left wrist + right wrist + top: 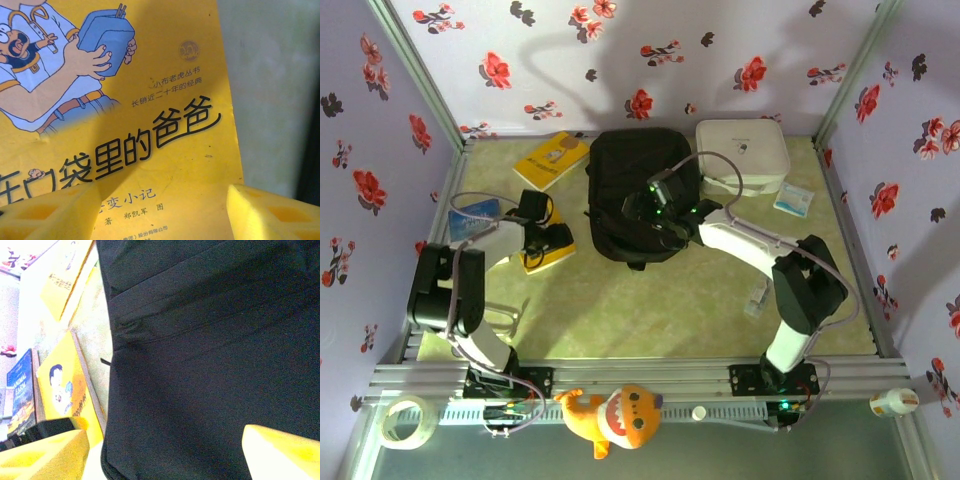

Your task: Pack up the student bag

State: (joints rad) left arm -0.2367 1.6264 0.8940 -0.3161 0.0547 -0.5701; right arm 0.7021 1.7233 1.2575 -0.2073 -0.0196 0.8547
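Note:
The student bag point(635, 190), a large black fabric backpack, lies flat at the back middle of the table. My right gripper point(663, 217) hovers over its near right part, open. In the right wrist view its yellow fingers straddle the bag's dark fabric point(200, 365) with nothing between them. My left gripper point(546, 240) stands open over a yellow picture book point(552, 255) to the left of the bag. In the left wrist view that book's cover point(150, 100), with its cartoon man and black lettering, lies just below the two yellow fingers point(45, 215).
A second yellow book point(552, 158) lies at the back left and a blue book point(472, 214) at the left edge. A white zip case point(742, 155) and a small packet point(792, 200) sit right of the bag. Floral walls enclose the table.

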